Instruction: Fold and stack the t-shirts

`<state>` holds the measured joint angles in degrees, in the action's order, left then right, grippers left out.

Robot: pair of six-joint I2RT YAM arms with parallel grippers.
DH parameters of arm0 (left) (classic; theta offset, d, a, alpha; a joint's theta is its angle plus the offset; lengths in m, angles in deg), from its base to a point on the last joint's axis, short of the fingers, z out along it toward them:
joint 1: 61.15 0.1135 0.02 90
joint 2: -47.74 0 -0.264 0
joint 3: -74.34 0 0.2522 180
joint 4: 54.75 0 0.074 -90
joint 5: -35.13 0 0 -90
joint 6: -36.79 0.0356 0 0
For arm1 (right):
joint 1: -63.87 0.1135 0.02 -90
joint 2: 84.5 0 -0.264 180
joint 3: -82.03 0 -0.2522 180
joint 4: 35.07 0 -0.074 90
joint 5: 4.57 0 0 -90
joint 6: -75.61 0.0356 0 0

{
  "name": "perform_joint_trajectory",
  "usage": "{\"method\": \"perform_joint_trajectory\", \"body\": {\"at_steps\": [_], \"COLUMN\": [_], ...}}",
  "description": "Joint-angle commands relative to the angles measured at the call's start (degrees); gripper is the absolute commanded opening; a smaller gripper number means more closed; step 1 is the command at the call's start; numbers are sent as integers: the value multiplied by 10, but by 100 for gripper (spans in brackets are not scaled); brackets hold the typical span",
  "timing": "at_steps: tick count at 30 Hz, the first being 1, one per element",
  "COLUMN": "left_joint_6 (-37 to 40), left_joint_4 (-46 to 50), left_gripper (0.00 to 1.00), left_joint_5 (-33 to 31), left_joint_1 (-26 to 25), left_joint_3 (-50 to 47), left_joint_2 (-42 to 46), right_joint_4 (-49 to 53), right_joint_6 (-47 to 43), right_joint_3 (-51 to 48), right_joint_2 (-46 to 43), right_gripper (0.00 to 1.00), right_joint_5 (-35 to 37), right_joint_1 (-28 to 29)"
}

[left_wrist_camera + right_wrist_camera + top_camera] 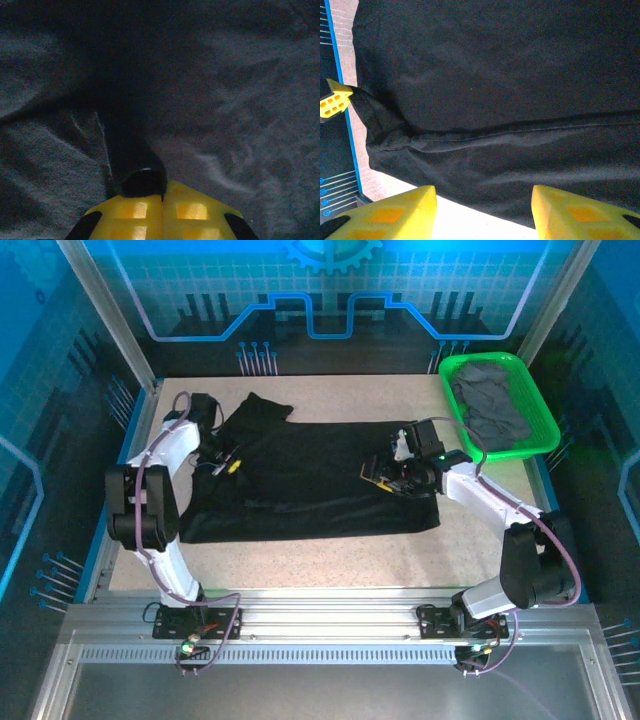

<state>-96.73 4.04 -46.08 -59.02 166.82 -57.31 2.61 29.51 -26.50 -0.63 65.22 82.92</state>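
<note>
Left wrist view puts me a little above the cloth. The left gripper (pixel 161 200) has its yellow fingers pressed together, with a ridge of the black t-shirt (pixel 235 115) pinched up between them. Seen from above, it is over the shirt's left part, near a sleeve.

The right gripper (pixel 482 196) hangs over the shirt's other side, fingers well apart. It holds nothing, and a seam and the cloth's edge run beneath it.

The black t-shirt lies spread across the middle of the bench (pixel 300 565), with one sleeve poking toward the far side.

At the far right corner stands a bright green basket (pixel 546 422) holding a rumpled heap of dark grey t-shirts (pixel 490 405) (how many are in the heap I cannot make out). The right arm (pixel 480 490) reaches in across the bench between the basket's near end and the spread shirt.

By my count: one black shirt laid out, one basket, two grippers.
</note>
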Motion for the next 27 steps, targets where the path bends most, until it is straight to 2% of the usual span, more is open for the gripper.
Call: {"method": "perform_joint_trajectory", "body": {"at_steps": [1,5,8,11,14,15,19,23,27], "left_joint_6": [17,21,35,50,55,56,32,-9,-96], "left_joint_4": [21,-1,-55,-55,-43,-45,-21,80,19], "left_gripper": [0,1,17,29,55,60,61,60,65], "left_joint_5": [-12,-1,41,36,14,17,39,20,65], "left_joint_1": [-5,-8,-9,-8,-8,-9,-13,-14,-21], "left_joint_3": [22,26,15,22,14,4,-61,-121,-210], "left_joint_2": [-18,-35,-43,-48,-20,-3,87,135,191], "right_joint_4": [9,6,-17,-54,-79,-88,-90,-86,-85], "right_joint_6": [-2,-2,2,13,26,31,37,37,35], "right_joint_3": [-2,-1,-5,-15,-23,-25,-20,-12,-6], "right_joint_2": [-3,-3,-11,-24,-42,-49,-61,-60,-52], "right_gripper": [53,53,53,54,55,55,55,55,55], "right_joint_5": [-14,-18,-32,-52,-56,-56,-55,-53,-56], "right_joint_1": [-9,-12,-11,-12,-10,-10,-10,-10,-10]}}
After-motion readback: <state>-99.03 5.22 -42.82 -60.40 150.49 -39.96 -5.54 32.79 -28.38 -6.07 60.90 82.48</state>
